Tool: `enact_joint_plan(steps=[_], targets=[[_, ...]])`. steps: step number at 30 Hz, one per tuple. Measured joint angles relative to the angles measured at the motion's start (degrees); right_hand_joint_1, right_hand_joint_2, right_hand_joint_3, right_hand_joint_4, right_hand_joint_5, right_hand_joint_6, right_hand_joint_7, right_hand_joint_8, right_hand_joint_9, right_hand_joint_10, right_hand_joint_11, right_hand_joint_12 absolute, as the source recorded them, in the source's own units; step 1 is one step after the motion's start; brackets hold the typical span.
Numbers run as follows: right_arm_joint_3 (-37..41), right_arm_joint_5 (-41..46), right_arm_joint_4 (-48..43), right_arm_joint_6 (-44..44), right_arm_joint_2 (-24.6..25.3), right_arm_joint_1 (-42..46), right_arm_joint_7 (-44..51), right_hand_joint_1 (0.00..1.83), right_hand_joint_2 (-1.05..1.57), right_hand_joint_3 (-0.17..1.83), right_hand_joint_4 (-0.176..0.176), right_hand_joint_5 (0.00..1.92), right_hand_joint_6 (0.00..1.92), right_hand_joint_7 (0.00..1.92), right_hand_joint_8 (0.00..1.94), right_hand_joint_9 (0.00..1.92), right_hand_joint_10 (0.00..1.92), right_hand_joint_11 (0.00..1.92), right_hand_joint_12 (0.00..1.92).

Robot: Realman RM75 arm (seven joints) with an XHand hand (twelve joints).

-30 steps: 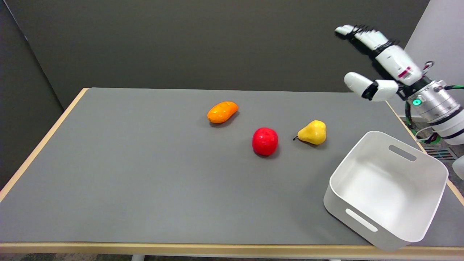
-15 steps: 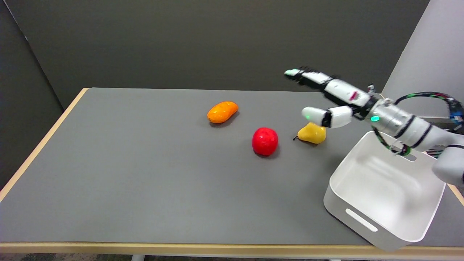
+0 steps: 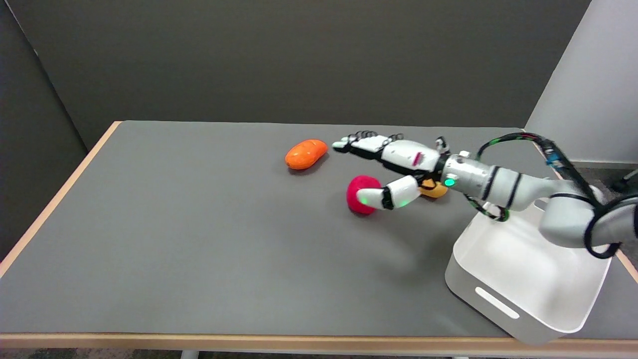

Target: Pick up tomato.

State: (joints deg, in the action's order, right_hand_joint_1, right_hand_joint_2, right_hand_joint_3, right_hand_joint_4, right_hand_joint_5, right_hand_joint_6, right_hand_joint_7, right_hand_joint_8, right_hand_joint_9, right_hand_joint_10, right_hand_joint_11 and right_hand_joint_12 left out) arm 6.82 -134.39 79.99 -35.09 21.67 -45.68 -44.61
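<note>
Right now my right hand (image 3: 394,167) is spread wide over the middle of the desk (image 3: 174,239), holding nothing, with the fingers (image 3: 361,143) stretched out flat beyond the tomato (image 3: 358,195) and the thumb (image 3: 386,197) crossing in front of its right side. From this view I cannot tell whether the thumb touches the fruit or just hangs above it. The tomato sits on the desk between the orange fruit (image 3: 305,153) further back and the pear (image 3: 432,188), which my wrist mostly hides. The white bin (image 3: 528,279) is off at the near right corner. I judge the reach is nearly done but the grasp is not. To do it well I'd lower the palm so it sits squarely over the tomato, then curl the fingers down around its far side while the thumb comes in opposite. A round, smooth thing like this may roll away if one side presses first, so I'd close evenly and keep my wrist clear of the pear
</note>
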Motion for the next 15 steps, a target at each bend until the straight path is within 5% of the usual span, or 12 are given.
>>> enact_joint_plan(steps=[15], targets=[[-9.4,6.7,-6.7,10.6,10.4,-9.8,14.1,0.29,0.63,0.93,0.071,0.0,0.16,0.0,0.15,0.0,0.28,0.0,0.59]])
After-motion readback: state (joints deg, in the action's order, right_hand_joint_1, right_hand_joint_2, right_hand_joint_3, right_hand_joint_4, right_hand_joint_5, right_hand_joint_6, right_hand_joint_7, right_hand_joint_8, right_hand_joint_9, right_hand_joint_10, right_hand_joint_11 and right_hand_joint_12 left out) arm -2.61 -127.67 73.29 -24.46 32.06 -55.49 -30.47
